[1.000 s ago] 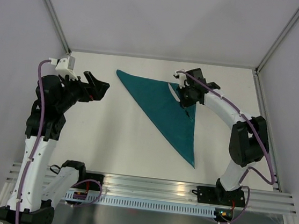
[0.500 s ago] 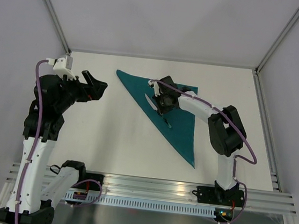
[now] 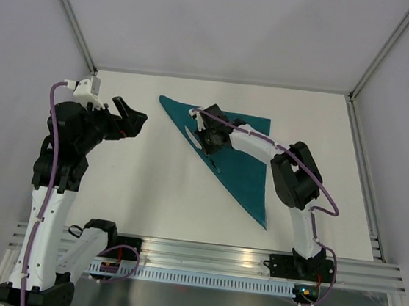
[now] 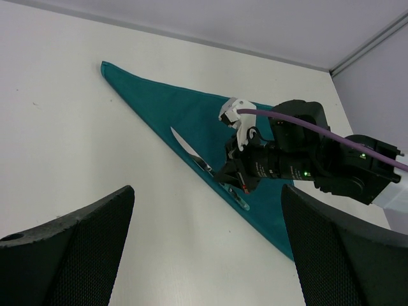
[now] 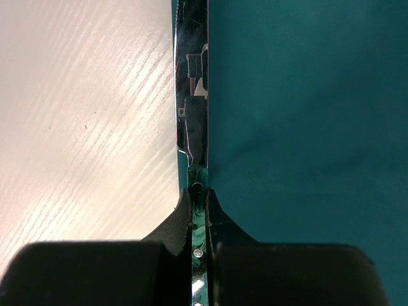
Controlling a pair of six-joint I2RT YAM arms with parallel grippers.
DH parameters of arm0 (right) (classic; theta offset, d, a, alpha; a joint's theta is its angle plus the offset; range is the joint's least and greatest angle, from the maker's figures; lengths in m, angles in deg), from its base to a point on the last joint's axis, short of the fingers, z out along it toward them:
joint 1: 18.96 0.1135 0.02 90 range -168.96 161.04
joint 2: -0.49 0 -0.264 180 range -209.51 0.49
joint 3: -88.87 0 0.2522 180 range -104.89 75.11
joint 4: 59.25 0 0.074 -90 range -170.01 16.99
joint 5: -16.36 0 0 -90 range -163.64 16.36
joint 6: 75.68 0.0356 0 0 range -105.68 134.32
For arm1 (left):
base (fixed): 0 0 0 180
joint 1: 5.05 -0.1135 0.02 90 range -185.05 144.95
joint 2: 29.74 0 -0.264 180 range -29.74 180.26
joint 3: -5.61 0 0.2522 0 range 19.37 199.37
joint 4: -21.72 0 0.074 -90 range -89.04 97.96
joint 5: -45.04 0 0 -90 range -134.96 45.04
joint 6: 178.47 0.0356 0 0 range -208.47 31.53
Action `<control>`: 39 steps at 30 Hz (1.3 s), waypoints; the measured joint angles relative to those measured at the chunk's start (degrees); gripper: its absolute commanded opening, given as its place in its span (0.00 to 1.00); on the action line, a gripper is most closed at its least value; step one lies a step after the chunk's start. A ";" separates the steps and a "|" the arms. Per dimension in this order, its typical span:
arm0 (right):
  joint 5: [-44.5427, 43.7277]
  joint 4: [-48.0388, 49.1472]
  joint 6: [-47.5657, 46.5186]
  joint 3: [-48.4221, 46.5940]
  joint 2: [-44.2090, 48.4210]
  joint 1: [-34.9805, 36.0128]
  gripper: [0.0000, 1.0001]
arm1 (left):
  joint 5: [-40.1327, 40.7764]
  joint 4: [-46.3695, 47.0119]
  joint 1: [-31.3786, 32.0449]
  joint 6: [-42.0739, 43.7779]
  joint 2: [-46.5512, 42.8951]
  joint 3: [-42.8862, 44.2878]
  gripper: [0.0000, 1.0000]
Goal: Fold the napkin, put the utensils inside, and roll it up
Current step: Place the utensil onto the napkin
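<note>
The teal napkin [image 3: 247, 158] lies folded into a triangle on the white table, also seen in the left wrist view as the napkin [image 4: 185, 115]. My right gripper [image 3: 210, 145] is shut on the handle of a silvery knife [image 3: 190, 134], one of the utensils. The knife [image 5: 191, 95] runs along the napkin's [image 5: 306, 127] long diagonal edge, blade pointing to the far left. I cannot tell whether it touches the cloth. The left wrist view shows the knife [image 4: 183, 145] in the right gripper [image 4: 233, 178]. My left gripper [image 3: 130, 118] hovers open and holds nothing, left of the napkin.
White walls close the table at the back and both sides. A metal rail [image 3: 208, 253] with the arm bases runs along the near edge. Bare white table [image 3: 156, 184] lies between the left gripper and the napkin.
My right arm has swung left across the napkin, carrying the knife from the cloth's right part to its diagonal edge. The left arm has hardly moved.
</note>
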 measured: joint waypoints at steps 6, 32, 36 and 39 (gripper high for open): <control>-0.04 0.11 0.17 -1.07 -2.10 0.48 0.01 | 0.04 -0.02 0.00 0.00 0.02 0.00 1.00; -0.35 0.33 0.20 -1.18 -2.80 0.48 0.20 | 1.38 -0.17 0.00 0.02 0.72 0.00 1.00; -0.28 0.31 0.20 -1.20 -2.80 0.48 0.27 | 1.40 -0.20 0.00 0.02 0.81 0.00 1.00; -0.20 0.20 0.20 -1.44 -2.80 0.48 0.31 | 1.42 -0.20 0.00 0.02 0.79 0.00 1.00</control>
